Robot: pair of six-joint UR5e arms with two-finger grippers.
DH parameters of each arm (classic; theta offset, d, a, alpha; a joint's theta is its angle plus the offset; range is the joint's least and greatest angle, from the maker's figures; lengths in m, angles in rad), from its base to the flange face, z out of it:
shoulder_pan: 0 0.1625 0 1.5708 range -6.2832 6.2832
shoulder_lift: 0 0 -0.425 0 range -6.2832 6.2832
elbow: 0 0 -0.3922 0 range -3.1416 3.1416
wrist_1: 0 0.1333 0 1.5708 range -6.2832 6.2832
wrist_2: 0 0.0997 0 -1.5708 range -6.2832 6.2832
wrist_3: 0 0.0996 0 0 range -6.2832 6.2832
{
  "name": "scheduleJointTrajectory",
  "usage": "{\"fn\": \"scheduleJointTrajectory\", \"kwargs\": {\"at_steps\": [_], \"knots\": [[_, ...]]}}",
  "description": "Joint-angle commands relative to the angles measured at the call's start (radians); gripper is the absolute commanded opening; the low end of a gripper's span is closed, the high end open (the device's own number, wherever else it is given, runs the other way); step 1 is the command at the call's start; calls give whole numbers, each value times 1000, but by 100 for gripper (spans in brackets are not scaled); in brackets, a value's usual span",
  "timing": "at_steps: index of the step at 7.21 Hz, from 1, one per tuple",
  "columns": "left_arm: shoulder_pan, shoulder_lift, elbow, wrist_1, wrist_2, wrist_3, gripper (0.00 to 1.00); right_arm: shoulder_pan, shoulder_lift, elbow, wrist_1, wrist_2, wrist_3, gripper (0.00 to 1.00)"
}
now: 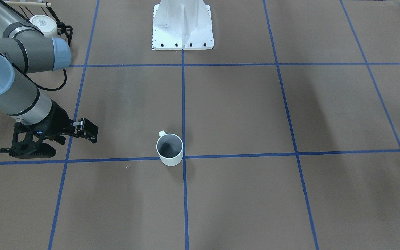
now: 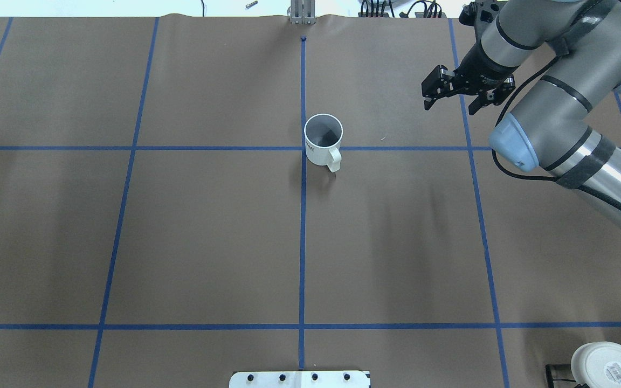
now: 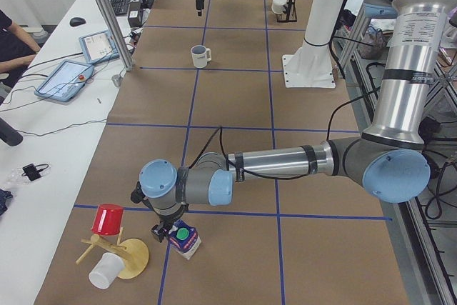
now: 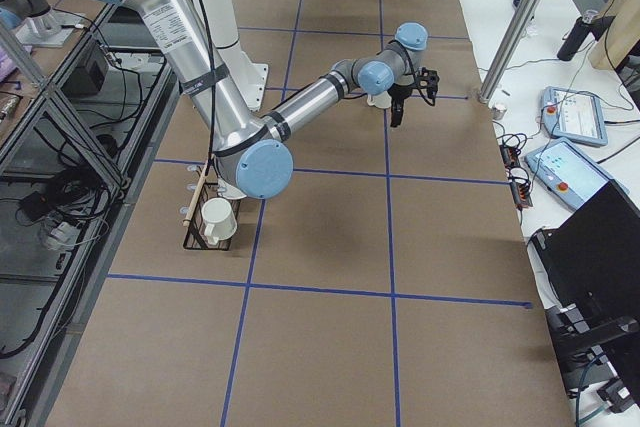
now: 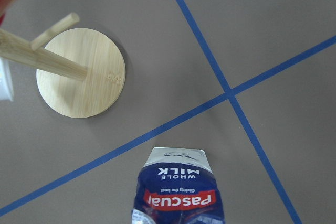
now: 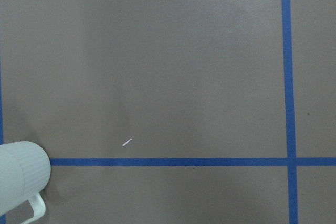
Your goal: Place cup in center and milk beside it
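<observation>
The cup point(image 1: 169, 149), a small white mug with a dark grey inside, stands upright at the crossing of the blue tape lines in mid-table point(image 2: 322, 140). My right gripper point(image 2: 450, 94) hovers open and empty, well apart from the cup; the cup's edge shows in the right wrist view point(image 6: 21, 174). The milk point(image 3: 184, 239), a dark blue carton with a green cap, stands at the table's far left end. My left gripper point(image 3: 166, 228) is right at the milk; I cannot tell whether it is open or shut. The carton's top fills the bottom of the left wrist view point(image 5: 181, 192).
A wooden mug tree point(image 3: 118, 251) with a red cup point(image 3: 107, 219) and a white cup point(image 3: 106, 271) stands close to the milk; its round base point(image 5: 81, 72) shows from the left wrist. A black rack with a white cup point(image 2: 607, 366) is near the robot's base point(image 1: 182, 27).
</observation>
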Motion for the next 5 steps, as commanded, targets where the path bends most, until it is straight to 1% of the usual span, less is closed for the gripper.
{"fn": "scheduleJointTrajectory", "kwargs": {"at_steps": [1,5], "knots": [[1,2,14,-2,2,3,98,-6,0,-1,0,0,0,100],[17,2,38,-2,2,1,98,-14,0,2,0,-2,3,100]]}}
